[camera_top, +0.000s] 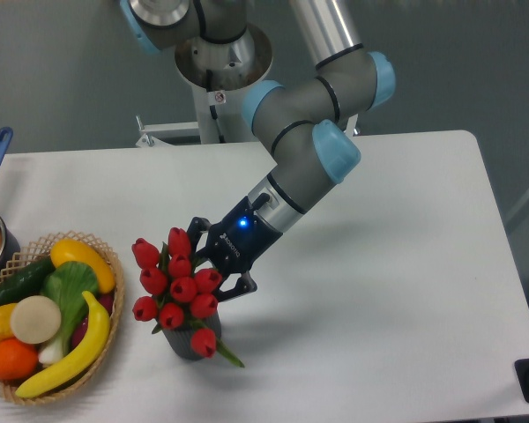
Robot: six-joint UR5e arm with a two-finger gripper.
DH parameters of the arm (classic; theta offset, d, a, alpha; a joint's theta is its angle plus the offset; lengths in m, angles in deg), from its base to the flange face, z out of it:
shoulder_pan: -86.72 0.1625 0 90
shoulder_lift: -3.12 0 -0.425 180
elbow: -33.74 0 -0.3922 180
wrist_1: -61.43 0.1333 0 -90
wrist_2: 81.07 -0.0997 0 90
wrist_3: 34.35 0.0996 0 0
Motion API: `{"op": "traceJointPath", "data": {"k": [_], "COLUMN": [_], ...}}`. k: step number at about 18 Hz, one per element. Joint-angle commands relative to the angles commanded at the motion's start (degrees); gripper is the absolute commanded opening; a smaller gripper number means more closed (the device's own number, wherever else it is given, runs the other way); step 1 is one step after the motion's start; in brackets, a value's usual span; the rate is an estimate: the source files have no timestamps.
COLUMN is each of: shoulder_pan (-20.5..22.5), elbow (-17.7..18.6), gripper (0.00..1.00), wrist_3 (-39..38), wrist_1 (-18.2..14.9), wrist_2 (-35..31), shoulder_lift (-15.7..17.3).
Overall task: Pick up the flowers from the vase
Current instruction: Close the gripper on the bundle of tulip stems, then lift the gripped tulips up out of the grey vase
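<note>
Flowers (pixel 178 295) stand in the vase (pixel 192 342) near the front of the white worktop (pixel 370 291). They are red tulip buds, smooth and round like little eggs, with green leaves poking out. The vase is a small dark grey cup, shorter than the bunch. One bud hangs low over its rim.

The arm (pixel 309 159) is grey with shiny blue caps at its joints. It comes down from the back and bends at a slant toward the bunch. The black tool (pixel 210 261) sits right behind the flowers, and a small blue light glows on it. Its fingers reach in among the buds, one above and one lower, but the buds hide the tips, so I cannot tell if it is gripping.

A woven wicker basket (pixel 106 260) on the left holds bright toy fruit and vegetables (pixel 53 308).
</note>
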Motion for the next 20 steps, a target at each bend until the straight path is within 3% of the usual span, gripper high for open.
{"op": "traceJointPath", "data": {"k": [14, 20], "shoulder_pan": [0.4, 0.4], "elbow": [-0.5, -2.2], "gripper": [0.41, 0.41], "wrist_3": [-5.4, -11.2], "wrist_1": [0.0, 0.0], "wrist_2": [3.8, 4.1], "shoulder_lift": [3.3, 4.9]}}
